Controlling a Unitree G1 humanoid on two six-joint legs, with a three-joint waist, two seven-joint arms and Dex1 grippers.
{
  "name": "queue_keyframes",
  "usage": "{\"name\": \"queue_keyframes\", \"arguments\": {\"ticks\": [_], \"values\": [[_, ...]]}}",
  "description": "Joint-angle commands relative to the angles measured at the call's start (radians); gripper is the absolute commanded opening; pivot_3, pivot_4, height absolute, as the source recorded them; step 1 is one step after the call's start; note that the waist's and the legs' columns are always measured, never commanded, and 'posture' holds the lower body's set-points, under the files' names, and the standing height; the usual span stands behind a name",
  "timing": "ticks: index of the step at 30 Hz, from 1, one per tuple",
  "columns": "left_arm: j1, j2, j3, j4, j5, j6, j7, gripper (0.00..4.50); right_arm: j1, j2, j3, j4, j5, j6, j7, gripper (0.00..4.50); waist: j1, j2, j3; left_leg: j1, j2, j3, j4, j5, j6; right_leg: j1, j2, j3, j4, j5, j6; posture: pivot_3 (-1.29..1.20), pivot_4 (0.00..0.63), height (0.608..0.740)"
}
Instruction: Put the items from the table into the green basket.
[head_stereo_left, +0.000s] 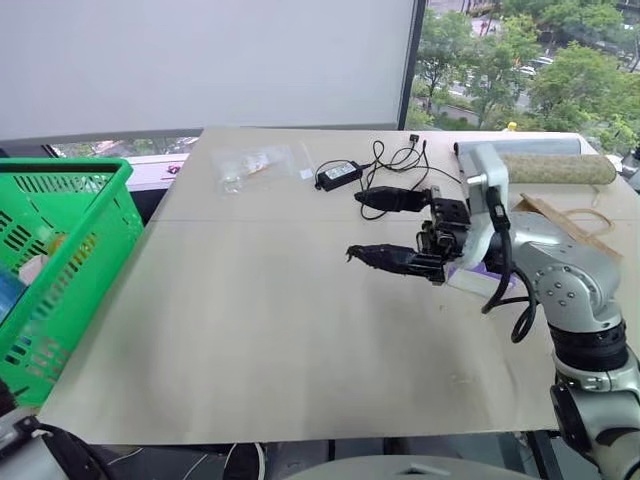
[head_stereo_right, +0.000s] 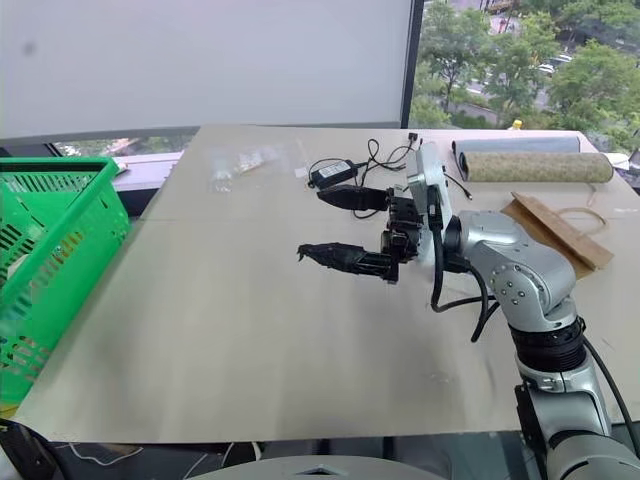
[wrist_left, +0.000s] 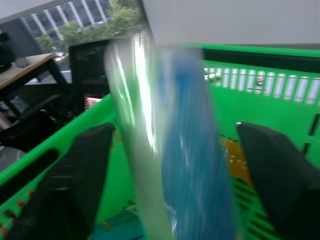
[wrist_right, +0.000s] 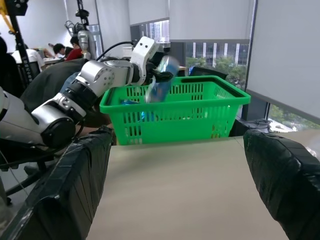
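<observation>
Right wrist view: L gripper (wrist_right: 161, 75) sits over the green basket (wrist_right: 175, 112) w/ the blue-and-white cylindrical pack (wrist_right: 159, 85) tilted just below its fingers above the basket's inside; left wrist view shows those fingers (wrist_left: 75, 175) spread wide, pack blurred between them, no clear contact. R gripper (head_stereo_left: 385, 228) hangs over the table (head_stereo_left: 250, 320) mid-surface, fingers wide apart, nothing between. Purple soft tissue pack (head_stereo_left: 478, 268) is mostly hidden behind R wrist; flat brown bag (head_stereo_right: 555, 228) lies near table's right edge.

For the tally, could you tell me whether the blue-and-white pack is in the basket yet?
Not settled inside: the blue-and-white pack is tilted over the green basket's rim, at the left pincer.
</observation>
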Motion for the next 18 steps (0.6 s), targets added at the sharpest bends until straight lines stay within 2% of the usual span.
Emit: {"name": "queue_keyframes", "arguments": {"ticks": [1,3,5,8,10,12,16,18], "values": [[-0.049,-0.001,-0.019,0.012,-0.007,-0.056,0.032,4.44,0.007,-0.017,-0.019,-0.029,-0.031,-0.027,-0.024,4.5,-0.001,-0.002,-0.003,0.0,0.0,0.0,0.0,0.0,0.0,0.0,0.0,0.0,0.0,0.0,0.0,0.01,0.0,0.74],[-0.105,-0.023,-0.025,0.005,-0.051,-0.124,0.017,4.44,0.024,-0.039,-0.021,-0.017,-0.113,-0.058,-0.07,4.5,-0.003,-0.003,-0.003,0.0,0.0,-0.001,0.0,0.001,-0.001,0.0,0.0,-0.001,0.0,0.0,0.0,0.0,0.0,0.74],[-0.15,-0.053,-0.087,-0.056,-0.145,-0.175,-0.108,4.44,0.058,-0.116,-0.012,0.023,-0.234,-0.109,-0.075,4.5,0.002,-0.005,-0.004,-0.001,0.0,-0.001,0.0,0.002,-0.003,0.0,-0.001,-0.002,0.0,0.0,0.0,-0.01,0.0,0.74],[-0.129,-0.094,-0.208,-0.191,-0.274,-0.174,-0.309,4.44,0.117,-0.235,0.018,0.102,-0.418,-0.201,-0.087,4.5,0.002,-0.005,-0.006,-0.003,-0.004,-0.003,0.001,0.003,-0.005,0.0,-0.005,-0.005,-0.001,0.0,0.0,-0.02,0.0,0.74],[-0.013,-0.095,-0.329,-0.358,-0.428,-0.071,-0.499,4.44,0.184,-0.3,0.024,0.135,-0.501,-0.241,-0.091,4.5,-0.009,-0.001,-0.008,-0.003,-0.005,0.0,0.001,0.003,-0.004,0.0,-0.008,-0.004,-0.001,0.0,0.0,-0.05,0.0,0.74],[0.129,-0.049,-0.441,-0.523,-0.544,-0.004,-0.68,4.44,0.242,-0.351,0.04,0.171,-0.596,-0.302,-0.102,4.5,-0.031,0.007,-0.012,-0.002,-0.005,0.005,0.0,0.001,-0.001,-0.001,-0.009,-0.003,-0.002,0.0,0.0,-0.06,0.0,0.74],[0.19,-0.011,-0.519,-0.587,-0.584,0.033,-0.734,4.44,0.292,-0.383,0.058,0.223,-0.685,-0.34,-0.105,4.5,-0.087,0.013,-0.008,0.0,0.003,0.017,0.0,-0.002,0.003,-0.004,-0.003,0.001,-0.001,0.0,0.0,-0.08,0.0,0.74],[0.173,-0.004,-0.548,-0.584,-0.576,0.025,-0.736,4.44,0.289,-0.379,0.083,0.278,-0.757,-0.384,-0.132,4.5,-0.087,0.017,-0.005,0.009,0.007,0.018,0.0,-0.003,0.006,0.003,0.004,0.002,0.0,0.001,-0.002,-0.08,0.0,0.74]]}}
